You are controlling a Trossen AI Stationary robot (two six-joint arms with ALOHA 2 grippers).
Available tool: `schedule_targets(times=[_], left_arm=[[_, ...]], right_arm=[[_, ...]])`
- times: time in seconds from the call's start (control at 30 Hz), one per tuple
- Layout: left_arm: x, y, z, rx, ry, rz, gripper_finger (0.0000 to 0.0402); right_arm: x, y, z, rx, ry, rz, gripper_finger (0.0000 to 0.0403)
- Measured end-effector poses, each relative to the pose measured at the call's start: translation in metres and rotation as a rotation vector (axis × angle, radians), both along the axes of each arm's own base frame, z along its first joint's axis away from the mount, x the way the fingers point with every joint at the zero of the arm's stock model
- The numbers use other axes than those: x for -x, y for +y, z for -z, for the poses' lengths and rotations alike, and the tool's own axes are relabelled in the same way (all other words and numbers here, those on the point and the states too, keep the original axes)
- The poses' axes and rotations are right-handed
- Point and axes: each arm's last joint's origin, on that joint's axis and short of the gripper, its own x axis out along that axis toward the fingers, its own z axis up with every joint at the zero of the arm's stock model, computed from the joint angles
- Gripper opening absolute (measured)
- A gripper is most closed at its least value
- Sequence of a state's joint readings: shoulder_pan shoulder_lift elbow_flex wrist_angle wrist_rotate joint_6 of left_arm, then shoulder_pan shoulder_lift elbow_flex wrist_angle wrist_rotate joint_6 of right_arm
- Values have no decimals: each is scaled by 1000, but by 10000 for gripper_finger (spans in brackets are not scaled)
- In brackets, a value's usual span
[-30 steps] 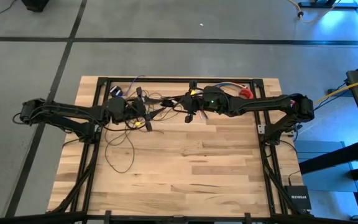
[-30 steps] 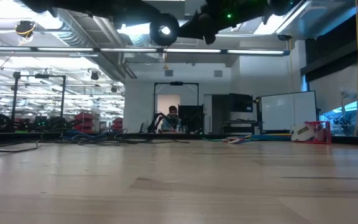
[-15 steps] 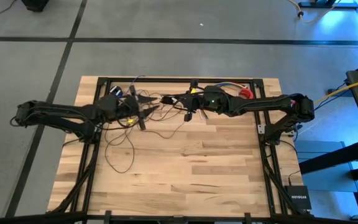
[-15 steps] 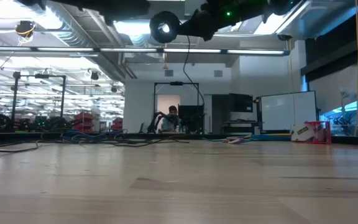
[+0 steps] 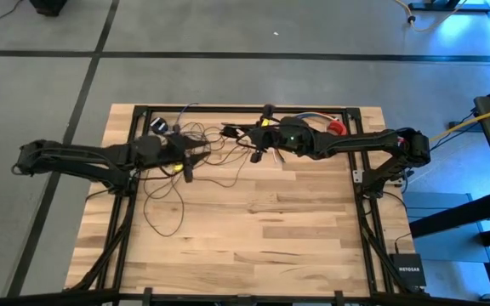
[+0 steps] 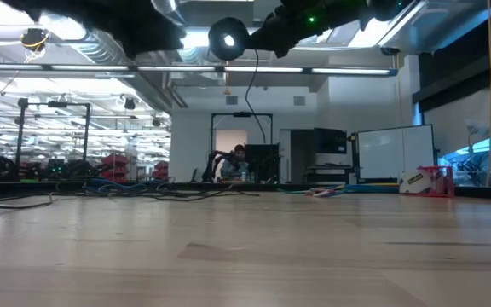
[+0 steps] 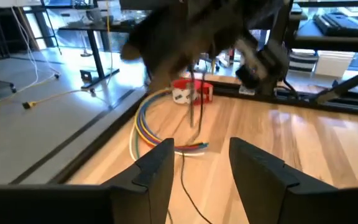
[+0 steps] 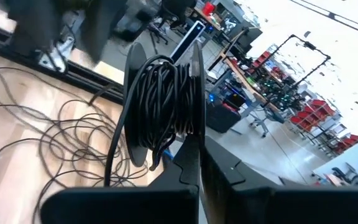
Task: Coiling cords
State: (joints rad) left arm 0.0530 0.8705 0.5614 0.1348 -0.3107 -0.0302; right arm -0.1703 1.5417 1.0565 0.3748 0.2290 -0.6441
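A: Entry, right gripper (image 8: 194,163). Where does it sit, and what are the fingers doing?

B: Held above the far half of the table (image 5: 296,229), near mid-width. Its fingers are clamped together on a black reel (image 8: 165,106) already wound with turns of the cords (image 5: 164,191). In the low view the reel hangs high, with one strand dropping from it toward the tabletop.

A: Left gripper (image 7: 199,163)?

B: Raised over the far left part of the table, pointing toward the right arm. Fingers stand apart; nothing between them in the left wrist view. A cord strand lies on the wood ahead of them.

A: Location of the remaining cord?

B: Loose loops spread over the far left of the table, beneath and between the two grippers, with one long loop trailing toward the table's middle. The right wrist view shows many overlapping loops on the wood beside the reel.

A: Other items noted?

B: A multicoloured wire bundle (image 7: 151,124) and a red tape roll (image 7: 191,91) at the far right edge.
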Motion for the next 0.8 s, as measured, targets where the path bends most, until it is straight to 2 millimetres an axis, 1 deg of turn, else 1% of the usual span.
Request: schedule_targets(times=[0.1,0.2,0.33,0.47,0.6,0.8], left_arm=[[-7,0,22,10,-4,-1,149],[-16,0,37,13,-13,16,149],[-36,1,60,2,41,21,149],[-58,2,77,-10,26,23,149],[-75,4,85,-25,10,23,149],[-96,12,84,-51,-59,-16,149]], right_arm=[[0,0,-1,3,-10,18,5],[0,-1,-2,-3,-23,24,5],[0,-1,-2,-3,-24,24,5],[0,-1,-2,-3,-24,26,5],[0,-1,-2,-1,-23,32,5],[0,-1,-2,0,-22,32,5]])
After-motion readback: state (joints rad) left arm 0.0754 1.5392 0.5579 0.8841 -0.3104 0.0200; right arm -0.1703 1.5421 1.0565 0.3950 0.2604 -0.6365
